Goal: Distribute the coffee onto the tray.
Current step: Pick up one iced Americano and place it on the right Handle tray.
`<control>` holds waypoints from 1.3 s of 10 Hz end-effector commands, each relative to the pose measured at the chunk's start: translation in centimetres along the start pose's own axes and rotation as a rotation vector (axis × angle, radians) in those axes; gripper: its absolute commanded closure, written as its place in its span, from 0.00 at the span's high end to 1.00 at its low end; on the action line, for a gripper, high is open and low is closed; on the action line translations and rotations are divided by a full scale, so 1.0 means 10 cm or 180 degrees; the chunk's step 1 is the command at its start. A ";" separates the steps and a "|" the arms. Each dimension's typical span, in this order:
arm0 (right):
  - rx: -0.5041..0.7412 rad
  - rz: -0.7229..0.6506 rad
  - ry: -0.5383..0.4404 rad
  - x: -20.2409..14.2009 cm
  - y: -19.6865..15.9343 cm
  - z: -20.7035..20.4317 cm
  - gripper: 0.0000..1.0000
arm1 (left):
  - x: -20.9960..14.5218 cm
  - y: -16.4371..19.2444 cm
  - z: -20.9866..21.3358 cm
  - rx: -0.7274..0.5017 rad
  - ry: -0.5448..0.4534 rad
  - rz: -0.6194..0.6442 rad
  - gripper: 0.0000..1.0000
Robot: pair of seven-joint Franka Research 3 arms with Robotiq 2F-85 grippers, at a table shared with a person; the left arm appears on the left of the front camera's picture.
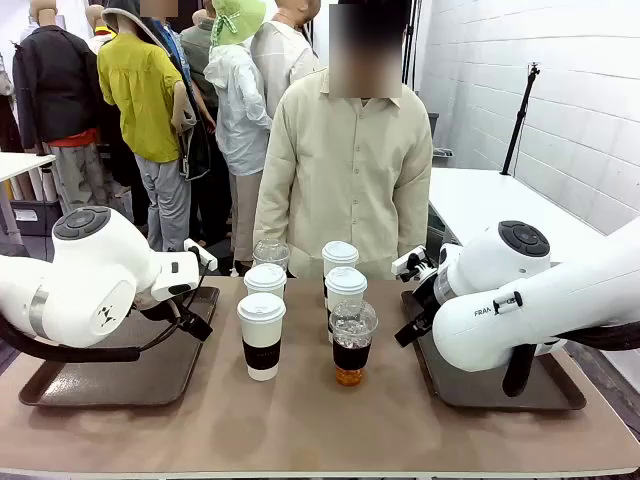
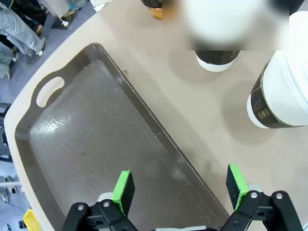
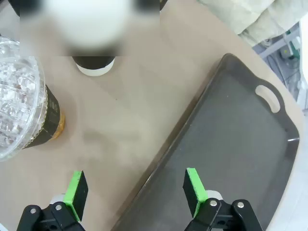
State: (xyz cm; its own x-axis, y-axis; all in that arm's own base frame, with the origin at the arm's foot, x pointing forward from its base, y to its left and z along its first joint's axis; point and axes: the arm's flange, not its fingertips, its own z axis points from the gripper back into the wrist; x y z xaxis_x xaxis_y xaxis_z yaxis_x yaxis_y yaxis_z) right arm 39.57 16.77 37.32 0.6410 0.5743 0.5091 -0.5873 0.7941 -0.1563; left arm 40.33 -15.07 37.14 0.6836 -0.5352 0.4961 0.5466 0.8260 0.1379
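Coffee cups (image 1: pixel 262 335) cluster mid-table, between both spread, empty grippers: left (image 2: pixel 179 190) and right (image 3: pixel 134 190) over the trays' edges.

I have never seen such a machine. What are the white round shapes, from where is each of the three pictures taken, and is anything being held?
The white shapes are two robot arms at a table; a person stands at the far side. The front picture comes from a fixed camera between the arms. The other two come from cameras on the wrists, looking along each arm's green-padded fingers.

In the middle of the table stand four white lidded paper cups and two clear dome-lidded cups of dark drink. A dark tray lies at each side: the left tray and the right tray, both without cups.

The left gripper and the right gripper each hover open over a tray's inner edge. Nothing is held.
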 end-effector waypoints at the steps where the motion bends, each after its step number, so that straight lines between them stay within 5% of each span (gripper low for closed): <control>1: 0.0000 0.0000 0.0000 0.00 0.00 0.00 1.00 | 0.00 0.00 0.00 0.0000 -0.0001 0.0000 1.00; 13: 0.0037 -0.0009 -0.0012 0.02 -0.02 0.04 1.00 | 0.06 0.02 0.12 0.0051 -0.0003 -0.0023 1.00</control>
State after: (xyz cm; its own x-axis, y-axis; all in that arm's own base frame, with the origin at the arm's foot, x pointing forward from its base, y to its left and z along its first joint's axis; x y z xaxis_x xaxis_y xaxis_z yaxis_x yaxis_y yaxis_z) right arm 39.60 16.74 37.39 0.6408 0.5735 0.5103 -0.5865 0.7947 -0.1565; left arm 40.40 -15.12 37.47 0.6807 -0.5352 0.5002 0.5462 0.8258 0.1403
